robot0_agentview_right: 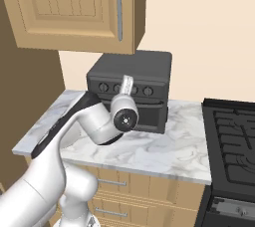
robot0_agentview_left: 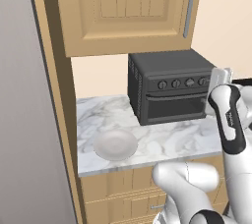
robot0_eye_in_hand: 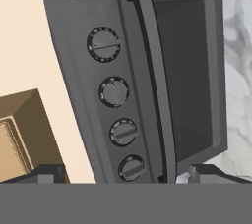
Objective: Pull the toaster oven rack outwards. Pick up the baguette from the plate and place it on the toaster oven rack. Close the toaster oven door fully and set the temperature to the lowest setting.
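My end effector (robot0_eye_in_hand: 123, 171) stood wide and empty, facing the toaster oven (robot0_eye_in_hand: 142, 78) filling the frame's centre; its four knobs (robot0_eye_in_hand: 114, 92) ran in a column down the left-centre.

no readable text, knob markings too small

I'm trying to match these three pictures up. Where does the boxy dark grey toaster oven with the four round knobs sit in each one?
Left base view: the boxy dark grey toaster oven stands right of centre on the marble counter.
Right base view: just left of centre, partly behind the white arm.
Hand view: close up and rolled sideways, door shut.
Shared landmark: its row of four round knobs.
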{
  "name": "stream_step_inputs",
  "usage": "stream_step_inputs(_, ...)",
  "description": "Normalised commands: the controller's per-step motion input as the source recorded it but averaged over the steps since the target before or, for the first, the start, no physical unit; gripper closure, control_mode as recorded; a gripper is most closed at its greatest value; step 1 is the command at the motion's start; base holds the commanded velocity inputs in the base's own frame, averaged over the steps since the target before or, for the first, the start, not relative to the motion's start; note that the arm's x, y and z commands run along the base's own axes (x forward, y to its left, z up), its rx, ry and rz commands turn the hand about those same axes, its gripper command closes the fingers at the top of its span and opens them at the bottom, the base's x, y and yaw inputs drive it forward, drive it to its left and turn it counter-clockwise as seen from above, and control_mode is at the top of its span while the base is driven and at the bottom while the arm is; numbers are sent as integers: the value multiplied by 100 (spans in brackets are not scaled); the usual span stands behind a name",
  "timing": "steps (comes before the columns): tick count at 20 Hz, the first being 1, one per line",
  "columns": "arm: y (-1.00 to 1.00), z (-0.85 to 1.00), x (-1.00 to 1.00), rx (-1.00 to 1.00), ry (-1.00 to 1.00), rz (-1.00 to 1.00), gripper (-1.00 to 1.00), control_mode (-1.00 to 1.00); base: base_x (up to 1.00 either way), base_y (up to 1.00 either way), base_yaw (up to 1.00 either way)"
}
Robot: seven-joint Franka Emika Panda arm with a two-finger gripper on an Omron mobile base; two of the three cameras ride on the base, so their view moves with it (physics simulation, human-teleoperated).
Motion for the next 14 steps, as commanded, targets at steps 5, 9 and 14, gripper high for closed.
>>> stream_step_inputs(5,0,0,11,0,-4,2,-100,-100,0,0,0)
stream_step_inputs(9,0,0,18,-2,-4,3,-100,-100,0,0,0)
stream_step_inputs(14,0,-3,18,-3,0,2,-100,-100,0,0,0)
